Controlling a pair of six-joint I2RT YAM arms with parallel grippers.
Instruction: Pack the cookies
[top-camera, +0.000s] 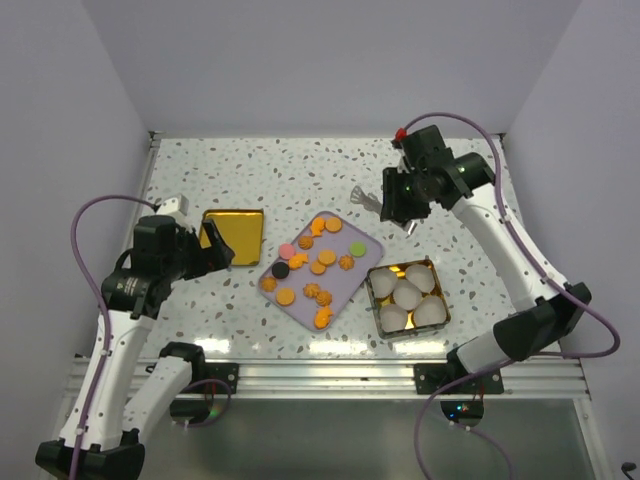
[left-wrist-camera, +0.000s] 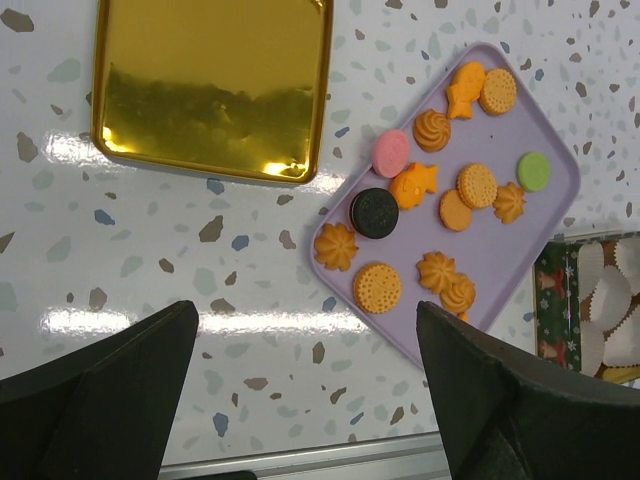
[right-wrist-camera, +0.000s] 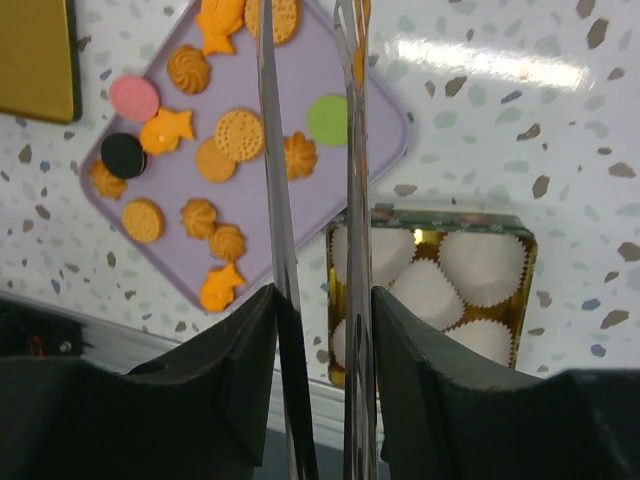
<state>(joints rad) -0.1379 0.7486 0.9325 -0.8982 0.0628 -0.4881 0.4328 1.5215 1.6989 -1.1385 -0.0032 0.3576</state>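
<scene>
Cookies (left-wrist-camera: 477, 185) are lying flat in a single layer, spaced apart, on a lilac tray (left-wrist-camera: 520, 250). Most are showing orange or golden: round stippled discs, swirled rosettes and fish shapes. A pink cookie (left-wrist-camera: 391, 153) and a black cookie (left-wrist-camera: 374, 213) are sitting side by side near the tray's left end. A green cookie (left-wrist-camera: 534, 171) is resting toward its right side.

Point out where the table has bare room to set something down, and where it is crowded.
Bare: the far strip of table beyond the gold lid and purple tray, and the near-left patch between lid, tray and table edge. Crowded: the tray, covered in cookies, sits close beside the tin of paper cups; the lid-tray gap is narrow.
</scene>
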